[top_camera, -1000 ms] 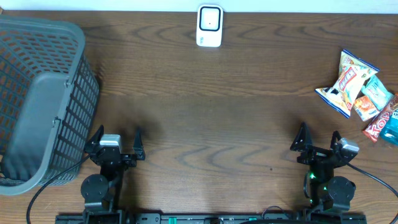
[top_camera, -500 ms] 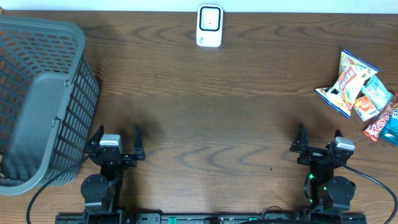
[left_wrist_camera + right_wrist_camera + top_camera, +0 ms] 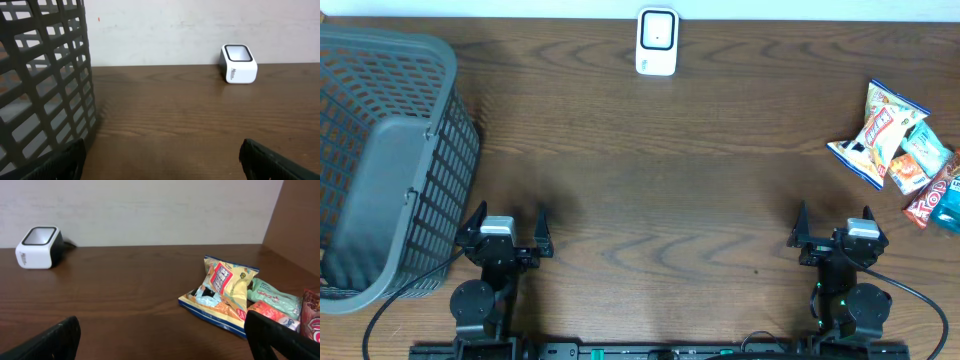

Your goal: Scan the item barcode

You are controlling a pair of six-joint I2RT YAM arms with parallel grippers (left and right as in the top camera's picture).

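Observation:
A pile of snack packets lies at the table's right edge, a yellow chip bag on top of it. In the right wrist view the same chip bag is ahead and to the right. The white barcode scanner stands at the back centre, also seen as the scanner from the left wrist and the scanner from the right wrist. My left gripper is open near the front left, nothing between its fingers. My right gripper is open at the front right, well short of the packets, and holds nothing.
A large grey mesh basket fills the left side, its wall close beside the left gripper. Green, orange, red and blue packets lie near the chip bag at the right table edge. A wall runs behind the scanner.
The right gripper has turned slightly, so its two fingers now stand level and face straight back. The left arm has not moved.

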